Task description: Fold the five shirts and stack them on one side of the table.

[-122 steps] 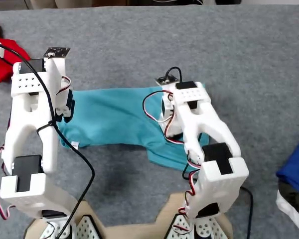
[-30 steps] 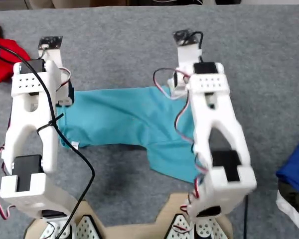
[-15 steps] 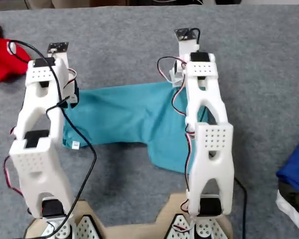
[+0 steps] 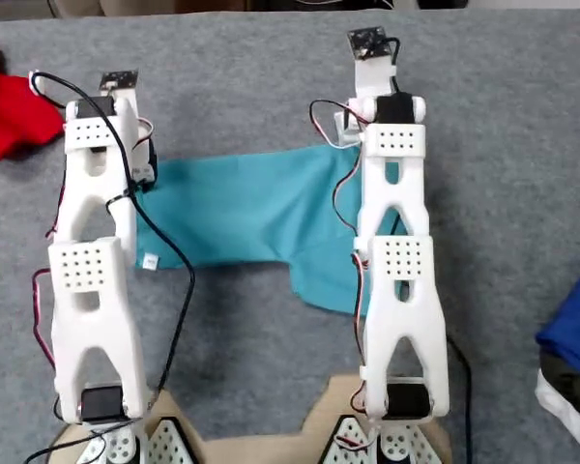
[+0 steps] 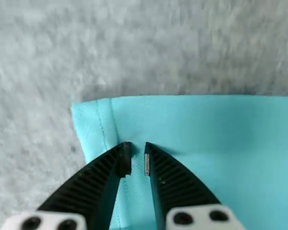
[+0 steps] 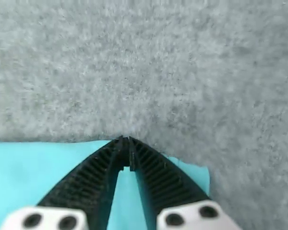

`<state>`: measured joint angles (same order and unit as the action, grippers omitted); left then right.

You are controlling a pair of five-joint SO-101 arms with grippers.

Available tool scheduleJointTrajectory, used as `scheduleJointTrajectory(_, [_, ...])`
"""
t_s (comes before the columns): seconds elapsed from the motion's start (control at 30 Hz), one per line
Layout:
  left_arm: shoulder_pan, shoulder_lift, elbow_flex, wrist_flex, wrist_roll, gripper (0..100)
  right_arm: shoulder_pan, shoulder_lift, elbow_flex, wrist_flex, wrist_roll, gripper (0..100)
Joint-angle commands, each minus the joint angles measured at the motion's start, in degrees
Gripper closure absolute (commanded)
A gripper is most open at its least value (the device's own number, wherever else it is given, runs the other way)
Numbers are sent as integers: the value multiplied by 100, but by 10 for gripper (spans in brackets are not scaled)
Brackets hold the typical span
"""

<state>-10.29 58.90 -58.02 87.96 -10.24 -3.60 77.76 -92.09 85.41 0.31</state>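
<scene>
The fingertips of the left gripper [image 5: 136, 158] are almost together, apparently pinching a hemmed corner of the teal shirt [image 5: 206, 139]; those of the right gripper [image 6: 126, 143] are pressed together on its far edge. The shirt is spread on the grey table [image 4: 232, 97].

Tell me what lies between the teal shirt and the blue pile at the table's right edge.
Bare grey table cover, in the high view, from the right arm over the teal shirt's end to the blue pile.

Teal shirt [image 4: 251, 208] lies flat — red shirt [image 4: 10, 116] apart.
</scene>
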Motion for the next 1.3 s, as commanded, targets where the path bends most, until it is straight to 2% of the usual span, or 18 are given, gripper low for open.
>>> scheduleJointTrajectory(0.0, [-97, 374, -1178, 9, 18, 933, -57, -268, -312, 220, 352, 991])
scheduleJointTrajectory(0.1, [-105, 681, -1714, 88, 18, 933, -127, -479, -330, 387, 484, 991])
scheduleJointTrajectory(0.3, [-299, 743, -2611, 932, 18, 929, -163, -1068, -338, 967, 615, 991])
scheduleJointTrajectory(0.43, [-501, 743, -3051, 1275, -9, 929, -286, -1481, -312, 1714, 1407, 990])
scheduleJointTrajectory(0.7, [-730, 444, -2655, 1301, -519, 930, -382, -2615, 470, 1705, 2699, 991])
scheduleJointTrajectory(0.87, [-730, -866, -1363, 1310, -563, 933, -523, -3925, 2202, 1705, 3226, 992])
scheduleJointTrajectory(1.07, [-659, -2888, 1415, 1301, -686, 933, -954, -5701, 4875, 1688, 3429, 991])
scheduleJointTrajectory(1.27, [-668, -4690, 3859, 1284, -1152, 933, -1244, -7064, 7204, 1670, 4070, 990])
